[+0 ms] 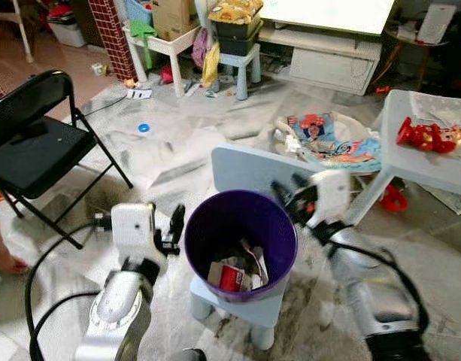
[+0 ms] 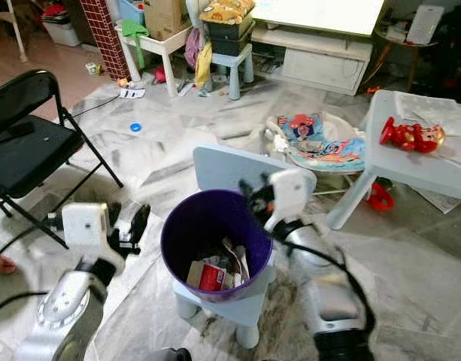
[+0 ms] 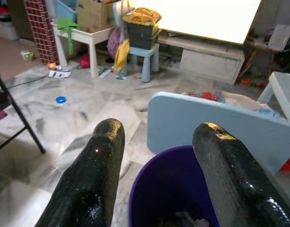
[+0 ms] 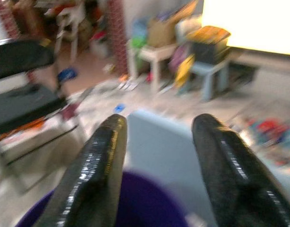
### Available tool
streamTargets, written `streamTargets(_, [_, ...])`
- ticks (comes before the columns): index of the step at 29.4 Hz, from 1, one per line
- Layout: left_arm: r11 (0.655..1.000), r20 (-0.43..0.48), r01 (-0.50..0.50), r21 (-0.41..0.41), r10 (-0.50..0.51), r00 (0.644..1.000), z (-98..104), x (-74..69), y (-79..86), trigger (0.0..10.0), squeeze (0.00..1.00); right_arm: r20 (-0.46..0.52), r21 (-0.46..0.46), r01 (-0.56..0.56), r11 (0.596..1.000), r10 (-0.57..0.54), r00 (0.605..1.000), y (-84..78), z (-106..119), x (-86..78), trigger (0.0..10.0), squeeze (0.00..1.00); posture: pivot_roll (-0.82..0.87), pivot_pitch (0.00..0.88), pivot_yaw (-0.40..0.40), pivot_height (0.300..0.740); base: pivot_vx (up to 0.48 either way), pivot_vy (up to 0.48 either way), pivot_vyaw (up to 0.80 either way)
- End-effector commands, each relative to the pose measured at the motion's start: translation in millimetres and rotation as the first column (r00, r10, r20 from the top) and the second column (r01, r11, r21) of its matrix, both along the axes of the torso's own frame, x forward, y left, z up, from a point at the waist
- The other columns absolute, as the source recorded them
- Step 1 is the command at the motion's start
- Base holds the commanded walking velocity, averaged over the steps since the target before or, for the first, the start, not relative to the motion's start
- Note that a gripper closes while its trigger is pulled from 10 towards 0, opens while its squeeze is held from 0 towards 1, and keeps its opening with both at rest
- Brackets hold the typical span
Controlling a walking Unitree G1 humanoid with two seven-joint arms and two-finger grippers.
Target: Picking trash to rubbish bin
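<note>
Nearest me, the purple bin [image 1: 241,244] sits on a small blue chair [image 1: 249,301], with trash [image 1: 234,274] lying in its bottom. My left gripper [image 1: 174,226] hangs just outside its left rim, fingers spread and empty. My right gripper [image 1: 286,194] sits at the far right rim, also spread and empty. Bare floor [image 1: 170,143] opens beyond, between the black folding chair [image 1: 34,143] and the pale table [image 1: 422,162].

Pale marble floor [image 1: 177,143] runs throughout. A black folding chair [image 1: 34,143] stands at nine o'clock, a white table [image 1: 429,162] at two, cluttered stools [image 1: 238,64] at twelve.
</note>
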State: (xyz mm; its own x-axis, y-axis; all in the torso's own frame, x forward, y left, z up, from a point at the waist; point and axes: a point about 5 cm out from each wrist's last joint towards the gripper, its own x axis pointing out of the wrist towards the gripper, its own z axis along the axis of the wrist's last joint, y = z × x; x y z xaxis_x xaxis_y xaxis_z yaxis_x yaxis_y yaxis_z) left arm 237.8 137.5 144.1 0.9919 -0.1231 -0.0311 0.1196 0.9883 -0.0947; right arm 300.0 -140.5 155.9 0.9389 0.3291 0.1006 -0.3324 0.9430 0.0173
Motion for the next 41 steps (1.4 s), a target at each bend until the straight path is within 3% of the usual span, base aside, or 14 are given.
streamTargets(1, [1.0, -0.015, 0.002, -0.002, -0.002, 1.0, -3.6, 3.4, -3.2, 10.0, 0.0, 0.043, 0.003, 0.042, 0.999, -0.043, 0.998, -10.1, 11.8, -1.9, 10.0, 1.0, 0.06, 0.09, 0.002, 0.74, 0.0, 0.0, 0.0])
streamTargets(6, [1.0, -0.011, 0.009, -0.007, -0.009, 1.0, -2.8, 6.4, -5.7, 10.0, 0.0, 0.061, -0.007, 0.068, 0.998, -0.067, 0.996, -16.1, 16.4, -2.9, 10.0, 1.0, 0.06, 0.09, 0.002, 0.74, 0.0, 0.0, 0.0])
streamTargets(10, [0.999, 0.014, 0.02, -0.04, -0.019, 1.0, 1.8, 16.3, -11.0, 10.0, 0.0, 0.087, -0.035, 0.152, 0.988, -0.149, 0.985, -35.8, 27.2, -8.5, 10.0, 1.0, 0.02, 0.084, 0.013, 0.74, 0.0, 0.0, -0.43])
streamTargets(15, [0.997, 0.023, 0.054, -0.063, -0.052, 0.998, 3.8, 21.2, -17.9, 10.0, 0.0, 0.083, -0.04, 0.164, 0.986, -0.16, 0.984, -38.6, 28.4, -12.0, 10.0, 0.98, 0.01, 0.083, 0.017, 0.74, 0.0, 0.0, -0.16])
streamTargets(16, [0.996, 0.024, 0.059, -0.07, -0.058, 0.998, 4.2, 23.2, -19.4, 10.0, 0.0, 0.082, -0.044, 0.172, 0.984, -0.168, 0.982, -39.6, 28.6, -13.8, 10.0, 0.07, 0.0, 0.083, 0.019, 0.74, 0.0, 0.0, 0.0])
streamTargets(18, [0.996, 0.024, 0.06, -0.071, -0.059, 0.998, 4.3, 23.6, -19.6, 10.0, 0.0, 0.082, -0.045, 0.174, 0.984, -0.17, 0.982, -39.8, 28.7, -14.2, 10.0, 0.07, 0.0, 0.083, 0.019, 0.74, 0.0, 0.0, 0.0])
streamTargets(19, [0.995, 0.024, 0.062, -0.076, -0.06, 0.998, 4.4, 24.0, -19.9, 10.0, 0.0, 0.082, -0.045, 0.175, 0.984, -0.171, 0.982, -39.9, 28.7, -14.5, 10.0, 0.0, 0.0, 0.083, 0.019, 0.74, 0.0, 0.0, 0.0])
streamTargets(41, [0.987, 0.033, 0.076, -0.145, -0.072, 0.997, 7.5, 30.3, -23.2, 10.0, 0.0, 0.053, -0.057, 0.181, 0.982, -0.178, 0.983, -42.0, 30.1, -16.1, 10.0, 0.0, -0.01, 0.093, 0.009, 0.74, 0.0, 0.0, -0.73])
